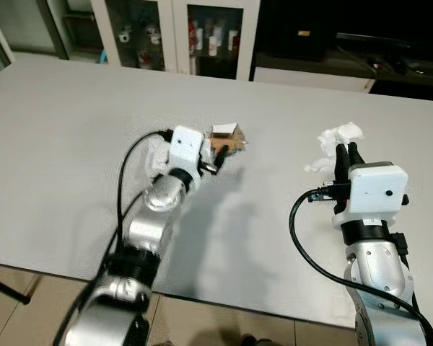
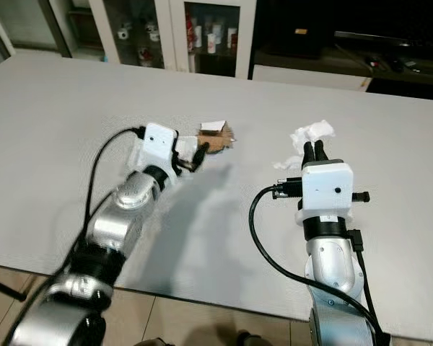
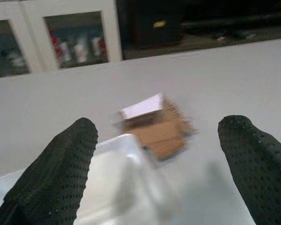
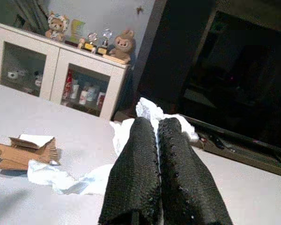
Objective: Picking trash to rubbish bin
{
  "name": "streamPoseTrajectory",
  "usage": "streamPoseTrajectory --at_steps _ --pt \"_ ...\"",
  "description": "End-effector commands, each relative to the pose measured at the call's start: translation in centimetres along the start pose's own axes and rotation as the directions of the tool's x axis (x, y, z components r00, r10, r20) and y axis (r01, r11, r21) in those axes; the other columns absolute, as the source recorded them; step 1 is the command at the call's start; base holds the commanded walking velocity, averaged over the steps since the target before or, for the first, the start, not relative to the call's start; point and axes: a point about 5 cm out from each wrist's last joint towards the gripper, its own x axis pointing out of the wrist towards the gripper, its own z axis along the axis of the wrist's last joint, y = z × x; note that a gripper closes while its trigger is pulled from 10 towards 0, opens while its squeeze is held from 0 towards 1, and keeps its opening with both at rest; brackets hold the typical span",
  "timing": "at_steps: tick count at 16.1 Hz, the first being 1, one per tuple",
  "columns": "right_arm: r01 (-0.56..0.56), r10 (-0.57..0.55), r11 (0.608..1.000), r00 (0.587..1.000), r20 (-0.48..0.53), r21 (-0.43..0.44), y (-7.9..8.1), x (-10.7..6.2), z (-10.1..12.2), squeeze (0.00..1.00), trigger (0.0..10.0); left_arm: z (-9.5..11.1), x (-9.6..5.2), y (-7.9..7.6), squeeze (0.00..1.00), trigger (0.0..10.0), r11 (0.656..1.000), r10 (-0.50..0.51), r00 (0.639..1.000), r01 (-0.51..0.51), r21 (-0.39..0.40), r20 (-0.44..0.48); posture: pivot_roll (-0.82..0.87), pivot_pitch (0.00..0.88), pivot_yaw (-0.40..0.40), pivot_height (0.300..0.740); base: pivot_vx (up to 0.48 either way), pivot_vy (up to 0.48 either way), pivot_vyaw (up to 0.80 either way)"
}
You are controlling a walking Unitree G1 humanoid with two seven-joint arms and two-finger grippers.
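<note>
Both arms reach forward over the grey worktop (image 1: 58,144).

Right hand (image 1: 346,155): at 4 o'clock in the head view, fingers pressed together, clenched. A crumpled white tissue (image 1: 338,140) lies at the fingertips; the wrist view shows white paper on both sides of the closed fingers (image 4: 145,173), but whether any is pinched between them, cannot tell.

Left hand (image 1: 215,160): near centre, at 9 o'clock from the right hand, fingers spread apart, released. A clear plastic piece (image 3: 117,178), blurred, sits against one finger (image 3: 61,168); possibly an open tray.

Crushed cardboard box (image 1: 227,139): brown with a white flap, on the worktop just beyond the left fingertips, at 1 o'clock from that hand, apart from it.

Far side, 12 o'clock: white cabinet (image 1: 177,36) with glass doors, bottles inside.
</note>
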Motion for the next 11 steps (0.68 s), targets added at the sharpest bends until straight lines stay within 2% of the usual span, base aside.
streamPoseTrajectory --at_steps 1,2,3,5,8,11 --pt "0.006 -0.006 1.000 1.000 0.002 0.004 -0.1 0.1 0.0 0.00 10.0 0.2 0.4 0.6 1.00 10.0 0.999 0.037 0.999 -0.036 0.024 -0.015 0.09 0.093 -0.014 0.740 0.000 0.000 0.00" --pt "0.000 0.000 1.000 1.000 -0.002 0.010 0.1 0.0 0.0 0.00 10.0 0.8 1.0 1.8 1.00 10.0 0.994 0.085 0.996 -0.083 0.069 -0.018 0.09 0.110 -0.010 0.740 0.000 0.000 0.00" --pt "-0.002 0.002 1.000 1.000 -0.004 0.013 0.2 0.0 0.0 0.00 10.0 1.0 1.2 2.2 1.00 10.0 0.992 0.098 0.995 -0.097 0.079 -0.014 0.09 0.110 -0.010 0.740 0.000 0.000 0.00" --pt "-0.005 0.005 1.000 1.000 -0.008 0.018 0.3 -0.1 0.0 0.00 10.0 2.0 1.9 2.8 0.00 10.0 0.986 0.132 0.991 -0.133 0.100 0.017 0.09 0.116 -0.009 0.740 0.000 0.000 0.00" --pt "-0.005 0.005 1.000 1.000 -0.009 0.022 0.4 -0.2 0.0 0.00 10.0 2.7 2.5 2.8 0.00 10.0 0.984 0.147 0.989 -0.150 0.100 0.032 0.08 0.129 -0.011 0.740 0.000 0.000 0.00" --pt "-0.004 0.005 1.000 1.000 -0.011 0.024 0.5 -0.3 0.1 0.00 10.0 3.0 3.1 2.9 0.00 10.0 0.982 0.177 0.984 -0.179 0.066 0.035 0.07 0.145 -0.010 0.740 0.000 0.000 0.00"
